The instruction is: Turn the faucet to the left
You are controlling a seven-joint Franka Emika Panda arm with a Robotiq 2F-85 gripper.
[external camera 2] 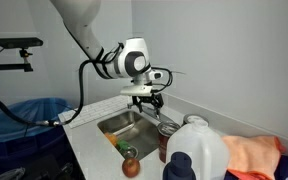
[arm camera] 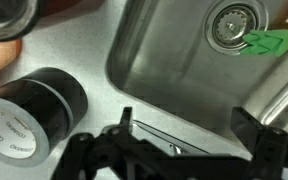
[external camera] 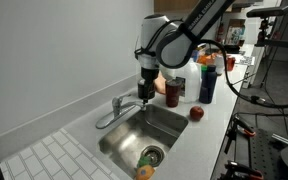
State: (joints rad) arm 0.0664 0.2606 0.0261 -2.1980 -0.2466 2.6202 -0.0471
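Note:
The chrome faucet stands at the sink's back rim, and its thin spout reaches out low over the basin. My gripper hangs just beside the faucet's base, over the sink's corner, and it also shows in an exterior view. In the wrist view the gripper is open and empty, its dark fingers spread above the sink rim. A shiny chrome bar, likely the faucet spout, runs diagonally between the two fingers. The gripper is not touching the faucet.
The steel sink has a round drain with a green and orange item beside it. A black tape roll, a can, a blue bottle and an apple stand on the counter. A white jug stands close to the camera.

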